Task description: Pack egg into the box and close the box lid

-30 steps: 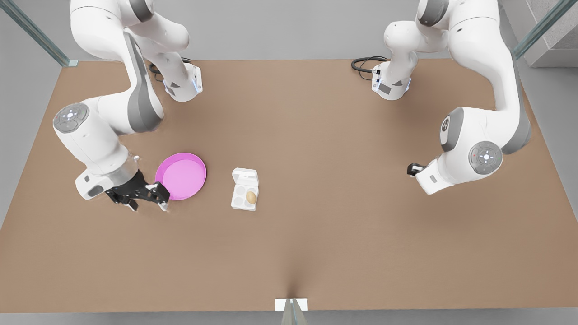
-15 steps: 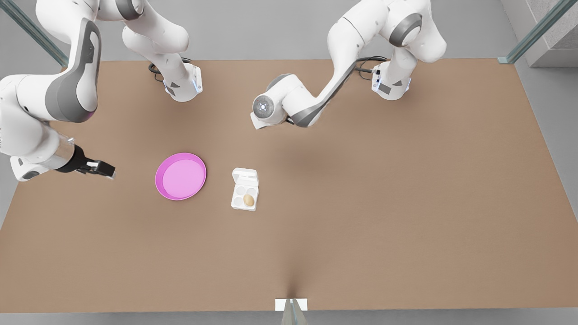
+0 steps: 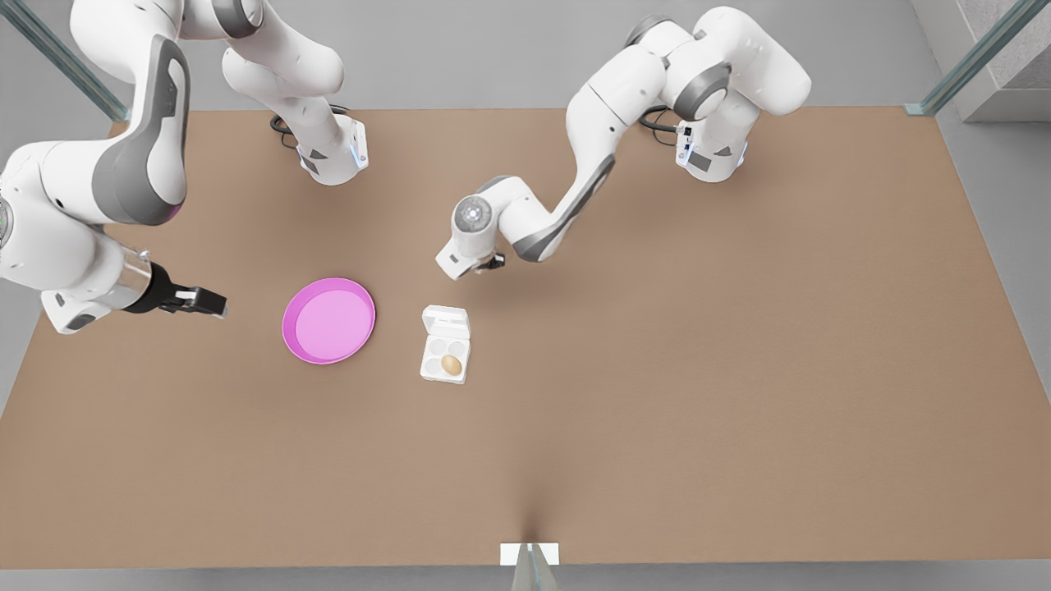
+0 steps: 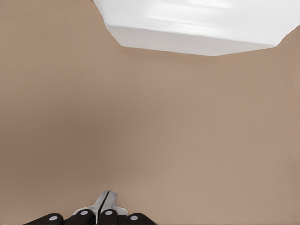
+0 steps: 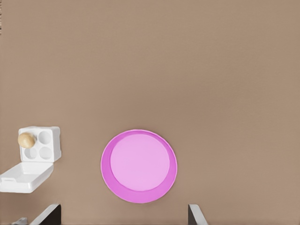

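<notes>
The egg (image 3: 451, 364) sits in the box (image 3: 444, 356), box lid (image 3: 447, 321) raised. Beyond the lid, the left tool (image 4: 104, 205) hangs pinched shut and empty. Past the pink plate (image 3: 328, 320) from the box, the right tool (image 3: 207, 302) is spread open, empty.

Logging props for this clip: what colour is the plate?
Pink, a paler centre inside a brighter rim; the plate shows best in the right wrist view.

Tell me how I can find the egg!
Look at the brown table and find the round pink plate. Beside it, toward the front view's right, sits a small white box with its lid open. The egg is the tan oval in one cup; the other three cups hold nothing.
</notes>
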Controlling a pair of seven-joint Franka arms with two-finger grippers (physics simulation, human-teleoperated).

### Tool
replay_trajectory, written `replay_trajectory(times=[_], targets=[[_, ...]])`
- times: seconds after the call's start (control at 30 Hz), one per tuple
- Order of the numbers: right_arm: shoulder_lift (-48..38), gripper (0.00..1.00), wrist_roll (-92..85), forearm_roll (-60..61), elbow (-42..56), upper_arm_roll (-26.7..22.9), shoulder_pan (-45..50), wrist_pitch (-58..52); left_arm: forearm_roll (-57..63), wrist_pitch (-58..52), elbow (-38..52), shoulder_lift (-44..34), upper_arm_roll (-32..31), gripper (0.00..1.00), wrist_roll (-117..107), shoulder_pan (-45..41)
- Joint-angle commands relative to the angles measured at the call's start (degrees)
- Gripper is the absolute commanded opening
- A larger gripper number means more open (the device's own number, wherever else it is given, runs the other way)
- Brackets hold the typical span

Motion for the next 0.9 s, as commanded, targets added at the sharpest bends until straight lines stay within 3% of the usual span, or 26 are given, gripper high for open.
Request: replay_trajectory(times=[0.0,0.87], targets=[[0.23,1.00,-1.56,-0.03,0.00,0.09,0.16,-0.21,3.47,4.58,1.36,0.13,0.02,0.21,-11.45,0.01],[1.03,1.00,-1.30,-2.49,0.00,0.18,2.89,-0.30,4.34,4.58,13.32,6.37,2.92,0.21,-9.52,3.52]])
